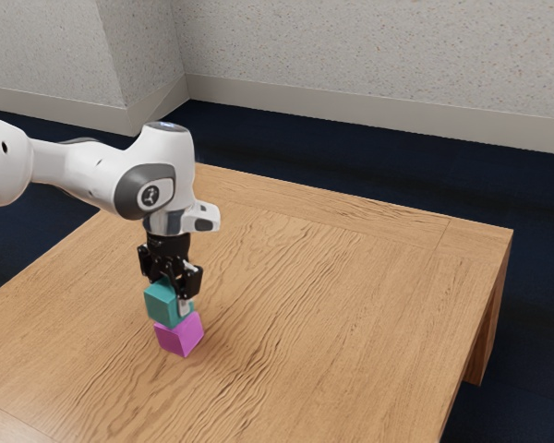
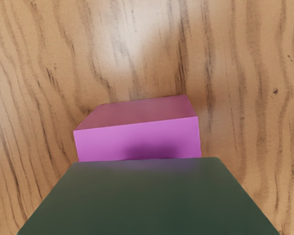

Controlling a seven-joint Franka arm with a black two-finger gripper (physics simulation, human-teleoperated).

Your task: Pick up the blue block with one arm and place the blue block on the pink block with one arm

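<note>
Exterior view: the wooden table point(image 1: 351, 305) takes up most of the frame. Its near side and the side toward the exterior view's left are cut off by the frame. Dark blue floor point(image 1: 369, 157) and a pale speckled wall point(image 1: 369, 46) lie behind it.

The white arm point(image 1: 83, 171) enters from the exterior view's left. Its base is cut off at the frame edge. A grey joint cap carries a round mark point(image 1: 150, 194), too small to read.

The pink block point(image 1: 180, 337) sits on the table toward the near-left part of the table. Its upper face is largely covered by the block above.

The blue block point(image 1: 161, 305), which renders as a blue-green, is directly over the pink block and offset slightly toward the exterior view's left. The two appear to meet, but contact cannot be confirmed, because the seam is too fine to make out.

The black end effector point(image 1: 170, 295) points straight down and is clenched on the blue block, grasping its upper part. One finger point(image 1: 186, 297) shows against the block's right side. The other is hard to separate from the dark housing.

Wrist view: the blue block point(image 2: 147, 200) appears as a large dark face just under the hand, cut off by the frame. Beyond it the pink block point(image 2: 137, 132) shows two faces with a soft shadow on the nearer one. Wood grain of the table point(image 2: 245, 73) surrounds both.
</note>
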